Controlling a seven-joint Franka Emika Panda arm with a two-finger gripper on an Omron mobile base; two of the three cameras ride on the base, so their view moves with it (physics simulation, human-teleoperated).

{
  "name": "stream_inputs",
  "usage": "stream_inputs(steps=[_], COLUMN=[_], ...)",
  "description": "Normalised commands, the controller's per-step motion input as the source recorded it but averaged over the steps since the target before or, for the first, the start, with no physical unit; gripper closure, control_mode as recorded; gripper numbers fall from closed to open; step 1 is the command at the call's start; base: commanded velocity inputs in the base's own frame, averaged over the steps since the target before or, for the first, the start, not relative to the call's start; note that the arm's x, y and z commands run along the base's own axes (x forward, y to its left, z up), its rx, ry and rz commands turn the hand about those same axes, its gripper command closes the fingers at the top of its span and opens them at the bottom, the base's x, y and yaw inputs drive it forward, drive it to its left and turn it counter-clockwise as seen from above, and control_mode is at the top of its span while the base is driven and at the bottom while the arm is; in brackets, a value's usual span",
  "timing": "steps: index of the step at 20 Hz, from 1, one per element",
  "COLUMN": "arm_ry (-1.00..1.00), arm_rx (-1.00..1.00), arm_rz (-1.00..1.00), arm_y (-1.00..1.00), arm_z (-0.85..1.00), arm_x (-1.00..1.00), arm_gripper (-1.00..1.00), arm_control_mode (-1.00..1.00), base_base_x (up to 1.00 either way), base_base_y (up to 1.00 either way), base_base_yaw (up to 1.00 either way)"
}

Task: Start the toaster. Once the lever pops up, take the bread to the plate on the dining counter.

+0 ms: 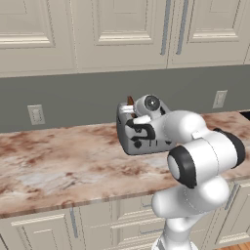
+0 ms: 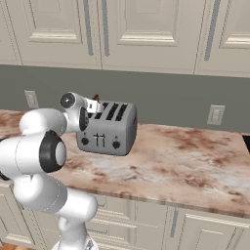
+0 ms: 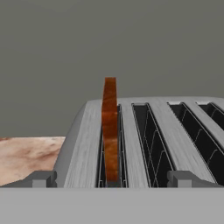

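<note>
Looking along your claw (image 3: 111,181), you see the bread (image 3: 110,127) standing upright and edge-on in the toaster's leftmost slot, its orange-brown crust rising well above the slot's rim. One slice, thin, with no other bread in the remaining slots. The toaster (image 2: 108,128) is a boxy silver-grey unit with rounded corners; you can count four slots on top, two round black knobs and two thin black levers on its front. No brand or writing can be read on it. It sits on the marble worktop (image 2: 195,161), near the grey back wall (image 1: 73,97). Your claw stands wide, its two tips either side of the slice's slot, holding nothing. Two wall outlets (image 1: 36,114) show on the backsplash, and cream cabinets (image 1: 122,29) hang above.
</note>
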Motion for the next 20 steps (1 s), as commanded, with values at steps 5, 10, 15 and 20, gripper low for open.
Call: stream_inputs(steps=[5,10,15,20], arm_ry=[0.00,0.00,0.00,0.00], arm_rx=[0.00,0.00,0.00,0.00], arm_rz=[0.00,0.00,0.00,0.00], arm_y=[0.00,0.00,0.00,0.00], arm_z=[0.00,0.00,0.00,0.00], arm_x=[0.18,0.20,0.16,0.12], arm_gripper=[-1.00,-1.00,-1.00,-1.00], arm_control_mode=[-1.00,-1.00,-1.00,-1.00], base_base_x=[0.00,0.00,0.00,0.00], base_base_y=[0.00,0.00,0.00,0.00], base_base_yaw=[0.00,0.00,0.00,0.00])
